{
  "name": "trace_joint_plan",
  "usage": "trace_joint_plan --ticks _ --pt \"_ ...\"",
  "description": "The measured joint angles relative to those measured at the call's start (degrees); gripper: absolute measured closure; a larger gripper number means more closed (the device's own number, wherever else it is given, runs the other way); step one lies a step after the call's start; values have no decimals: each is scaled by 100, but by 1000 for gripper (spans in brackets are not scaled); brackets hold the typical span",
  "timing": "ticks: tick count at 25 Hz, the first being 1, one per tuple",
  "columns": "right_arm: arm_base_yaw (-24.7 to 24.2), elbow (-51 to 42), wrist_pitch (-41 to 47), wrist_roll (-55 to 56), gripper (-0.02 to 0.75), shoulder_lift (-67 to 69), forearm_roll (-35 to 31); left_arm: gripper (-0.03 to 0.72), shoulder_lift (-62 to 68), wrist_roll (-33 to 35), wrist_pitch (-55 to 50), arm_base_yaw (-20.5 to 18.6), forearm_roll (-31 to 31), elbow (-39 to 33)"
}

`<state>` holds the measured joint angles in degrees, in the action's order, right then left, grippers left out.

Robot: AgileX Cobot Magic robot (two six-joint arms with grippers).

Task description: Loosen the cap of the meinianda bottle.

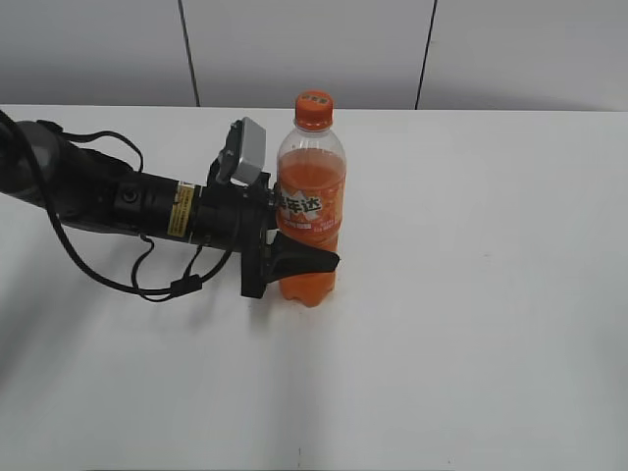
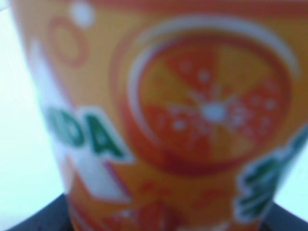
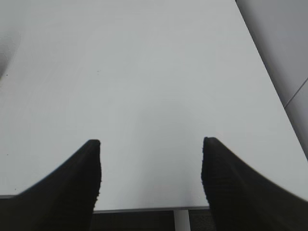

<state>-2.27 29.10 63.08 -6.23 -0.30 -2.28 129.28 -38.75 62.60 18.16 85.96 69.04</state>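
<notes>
Exterior view shows your left gripper [image 1: 294, 257] grasping the full, heavy, slippery meinianda bottle [image 1: 310, 211] low; right fingers [image 3: 91, 178] released, take the ribbed cap [image 1: 314, 109].

one meinianda bottle [image 1: 310, 211], one cap [image 1: 314, 109], one table [image 1: 491, 294], two pincers [image 1: 294, 257] [image 3: 150, 163]

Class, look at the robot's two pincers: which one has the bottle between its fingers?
The left pincer: its fingers flank the meinianda bottle low on its body. The right pincer is open over bare table.
</notes>
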Motion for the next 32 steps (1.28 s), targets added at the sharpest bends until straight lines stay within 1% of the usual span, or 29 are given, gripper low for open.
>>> trace_joint_plan --ticks 11,18,32 --pt "0 0 0 0 245 0 0 285 87 92 117 0 -84 0" --pt "0 0 0 0 245 0 0 285 87 117 183 0 184 36" --pt "0 0 0 0 245 0 0 285 87 117 199 0 197 36"
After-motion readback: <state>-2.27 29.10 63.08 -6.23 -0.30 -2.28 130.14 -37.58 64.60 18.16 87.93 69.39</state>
